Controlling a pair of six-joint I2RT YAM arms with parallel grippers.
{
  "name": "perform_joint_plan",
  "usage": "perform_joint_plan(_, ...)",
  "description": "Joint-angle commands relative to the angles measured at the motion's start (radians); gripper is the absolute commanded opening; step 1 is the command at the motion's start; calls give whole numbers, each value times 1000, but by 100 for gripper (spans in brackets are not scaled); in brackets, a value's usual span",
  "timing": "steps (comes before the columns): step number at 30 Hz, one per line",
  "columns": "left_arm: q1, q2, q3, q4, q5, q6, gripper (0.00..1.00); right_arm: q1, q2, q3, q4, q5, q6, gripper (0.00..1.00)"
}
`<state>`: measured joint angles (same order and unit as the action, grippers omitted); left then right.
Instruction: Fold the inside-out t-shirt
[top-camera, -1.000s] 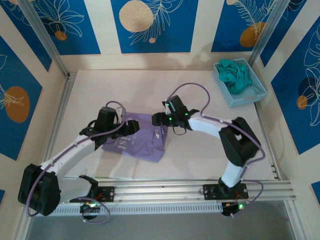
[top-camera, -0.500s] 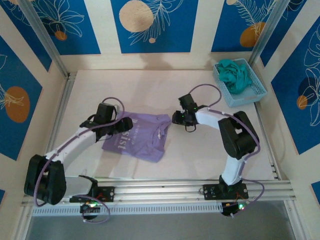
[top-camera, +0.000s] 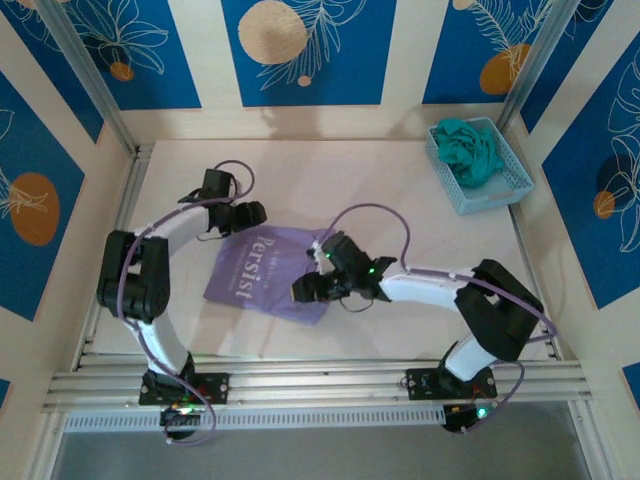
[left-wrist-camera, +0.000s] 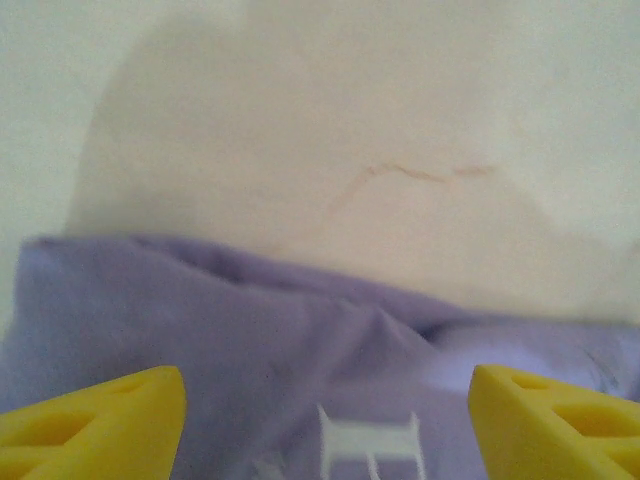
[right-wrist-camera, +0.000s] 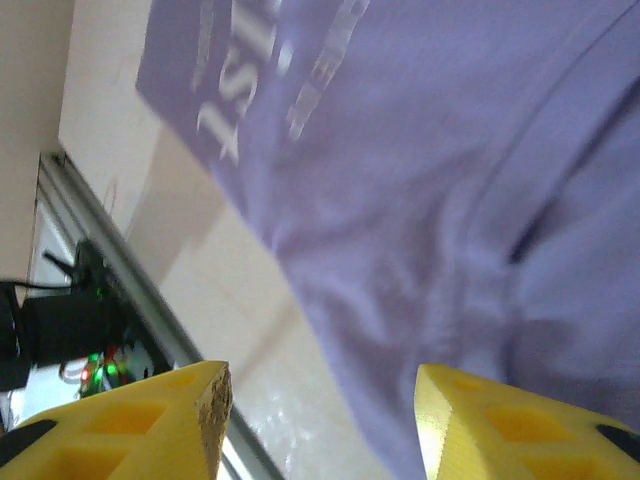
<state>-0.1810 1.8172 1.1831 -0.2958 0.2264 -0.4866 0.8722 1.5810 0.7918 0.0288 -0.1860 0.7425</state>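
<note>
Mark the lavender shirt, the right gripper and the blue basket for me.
lavender shirt (top-camera: 258, 268): top external view, on its white print.
right gripper (right-wrist-camera: 318, 415): right wrist view, midway between its yellow fingers.
blue basket (top-camera: 495, 197): top external view, on its near wall.

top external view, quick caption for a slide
Left gripper and right gripper, open, over the lavender t-shirt; teal garment in basket.

t-shirt (right-wrist-camera: 430, 210) print (right-wrist-camera: 235, 95) blurred, cropped (wrist views)

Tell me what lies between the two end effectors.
The lavender t-shirt lies between the left end effector and the right end effector, seen in the top view.
</note>
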Motion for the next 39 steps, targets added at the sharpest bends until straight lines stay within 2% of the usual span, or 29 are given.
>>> perform_joint_plan(1,57,61,39,-19,75,28,73,-1,75,-12,36,-8,95,49)
perform_joint_plan(6,82,22,-48,-37,53,68,73,-116,141,53,-173,128,37,42)
perform_joint_plan(9,78,-60,-201,25,104,39,73,-203,171,98,-254,203,-31,38)
perform_joint_plan(12,45,-210,-414,118,148,-28,71,-281,221,192,-277,246,-111,38)
perform_joint_plan(15,-103,-372,-603,206,171,-119,71,-333,341,393,-298,225,-199,38)
perform_joint_plan(17,-269,-446,-693,281,172,-211,72,-338,433,569,-345,189,-266,38)
perform_joint_plan(19,-396,-492,-736,351,184,-299,72,-338,482,705,-396,158,-323,39)
perform_joint_plan(22,-487,-599,-733,362,176,-324,72,-346,448,755,-422,143,-391,40)
perform_joint_plan(25,-466,-727,-657,195,62,-225,75,-376,341,653,-384,111,-399,45)
perform_joint_plan(27,-404,-751,-602,105,-15,-150,75,-404,271,560,-351,117,-387,53)
perform_joint_plan(28,-345,-733,-578,92,-10,-122,75,-421,242,517,-334,138,-383,60)
perform_joint_plan(32,-141,-519,-458,155,43,-61,77,-497,256,484,-371,181,-338,76)
perform_joint_plan(35,-82,-328,-315,156,34,-11,79,-518,324,546,-431,191,-347,81)
perform_joint_plan(39,-53,-112,-135,82,1,77,80,-519,442,647,-502,147,-354,81)
